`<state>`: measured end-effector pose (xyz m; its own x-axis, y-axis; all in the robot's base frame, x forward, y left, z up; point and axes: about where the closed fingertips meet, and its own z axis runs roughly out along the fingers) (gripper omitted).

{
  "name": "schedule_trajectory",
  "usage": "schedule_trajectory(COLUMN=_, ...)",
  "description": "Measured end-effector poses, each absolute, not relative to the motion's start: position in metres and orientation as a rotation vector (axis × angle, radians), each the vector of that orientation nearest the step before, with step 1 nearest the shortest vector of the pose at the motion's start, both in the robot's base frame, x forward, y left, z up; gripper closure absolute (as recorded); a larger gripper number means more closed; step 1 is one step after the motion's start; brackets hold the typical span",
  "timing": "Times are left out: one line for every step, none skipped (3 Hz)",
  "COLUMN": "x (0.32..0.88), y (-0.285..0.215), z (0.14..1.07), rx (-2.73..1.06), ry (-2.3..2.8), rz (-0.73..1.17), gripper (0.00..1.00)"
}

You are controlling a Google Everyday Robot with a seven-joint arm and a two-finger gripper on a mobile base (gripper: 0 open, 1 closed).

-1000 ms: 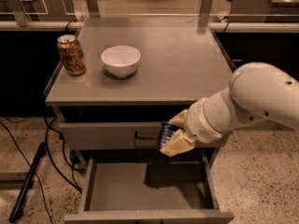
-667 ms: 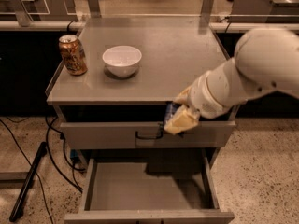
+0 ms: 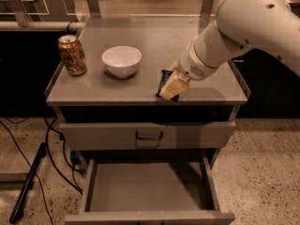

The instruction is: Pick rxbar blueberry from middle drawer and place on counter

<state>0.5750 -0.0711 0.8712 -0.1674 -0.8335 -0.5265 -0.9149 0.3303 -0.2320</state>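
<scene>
My gripper [image 3: 171,86] is shut on the rxbar blueberry [image 3: 164,82], a small dark navy bar with white print, and holds it over the front edge of the counter [image 3: 154,41], right of the bowl. The bar's lower end is at or just above the counter top; I cannot tell if it touches. The middle drawer [image 3: 147,186] stands pulled open below, its flat grey floor bare. My white arm reaches in from the upper right.
An orange-gold drink can [image 3: 72,55] stands at the counter's left edge. A white bowl [image 3: 122,60] sits left of my gripper. A shut drawer front with a black handle [image 3: 149,136] is above the open drawer. Cables [image 3: 51,149] lie on the floor at left.
My gripper has risen with the bar from in front of the upper drawer front to the counter's front edge. The arm has swung up and back.
</scene>
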Motion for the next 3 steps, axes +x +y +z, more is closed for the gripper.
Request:
schedule_trajectory(x=0.613, y=-0.055, z=0.865, rx=-1.541, ry=2.023, rz=0.185, gripper=1.0)
schedule_trajectory(x=0.644, y=-0.043, z=0.848, rx=-1.53, ry=2.05, rz=0.217, gripper=1.0)
schedule_trajectory(x=0.657, y=-0.04, z=0.837, rx=-1.516, ry=2.078, rz=0.239, gripper=1.0)
